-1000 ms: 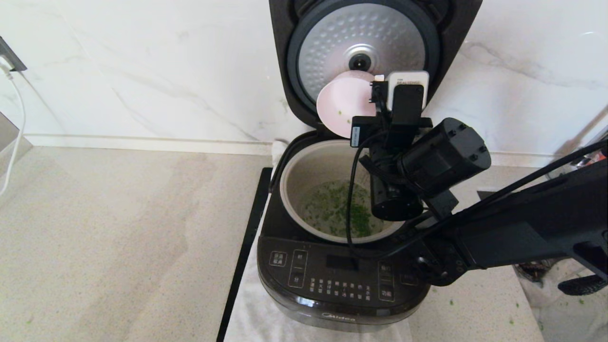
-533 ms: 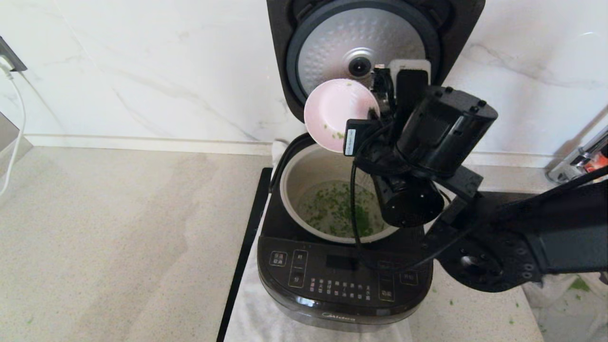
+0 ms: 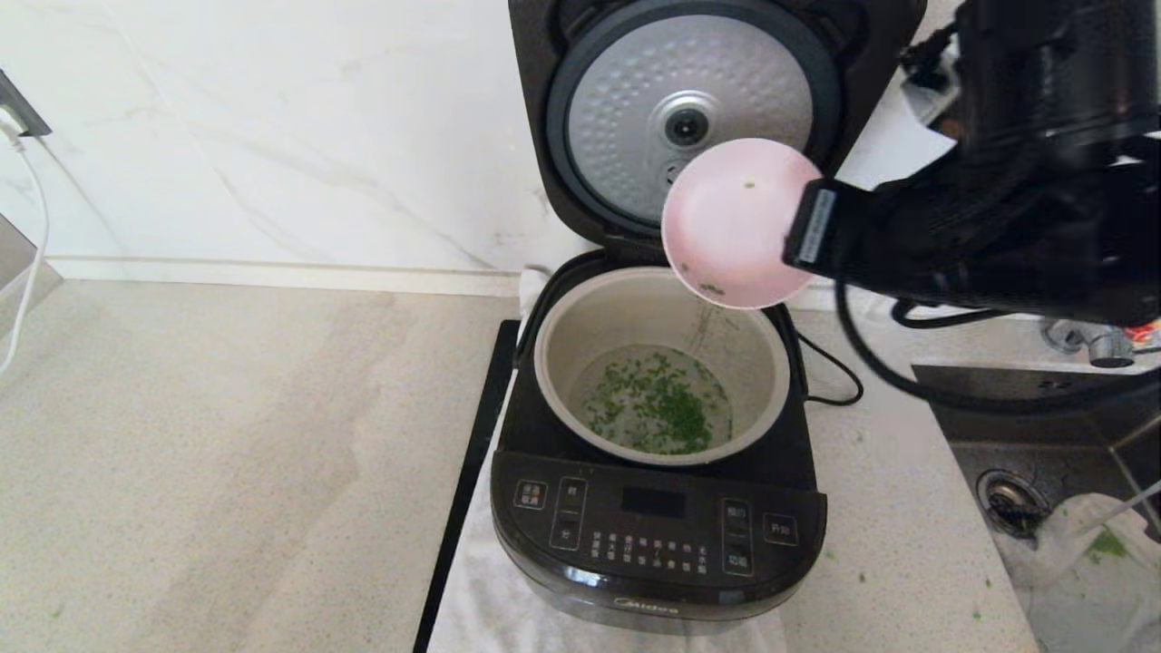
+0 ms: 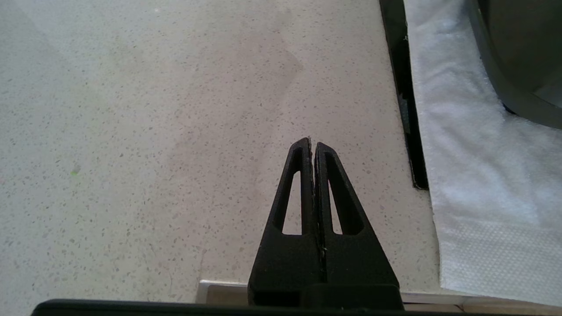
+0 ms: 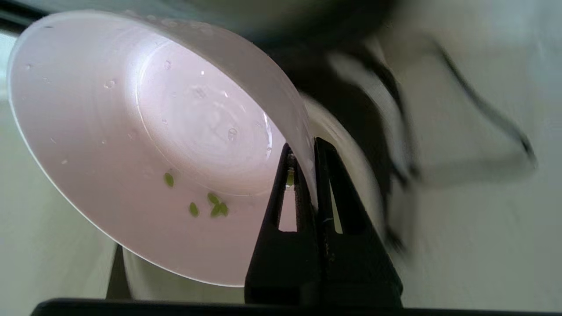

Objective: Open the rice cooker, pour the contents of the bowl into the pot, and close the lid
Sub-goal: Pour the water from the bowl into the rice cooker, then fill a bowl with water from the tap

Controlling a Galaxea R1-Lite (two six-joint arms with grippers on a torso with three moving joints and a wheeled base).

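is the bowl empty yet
Nearly empty: the bowl, tipped in the right gripper, shows only a few green bits stuck inside.

Speckled beige countertop (image 3: 227, 453), marble-look white wall (image 3: 272, 136) behind it. White cloth (image 4: 474, 175) spread on the counter, black strip (image 3: 467, 490) along its left edge. White cable (image 3: 27, 245) hanging at far left. Dark sink (image 3: 1043, 453) at right, round drain (image 3: 1005, 494) visible. Stray green flecks (image 3: 984, 609) on counter near sink.

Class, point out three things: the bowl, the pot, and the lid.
bowl (image 3: 730, 222), head view, pink inside.
pot (image 3: 580, 313), head view, inner wall.
lid (image 3: 617, 100), head view, dimpled silver plate.
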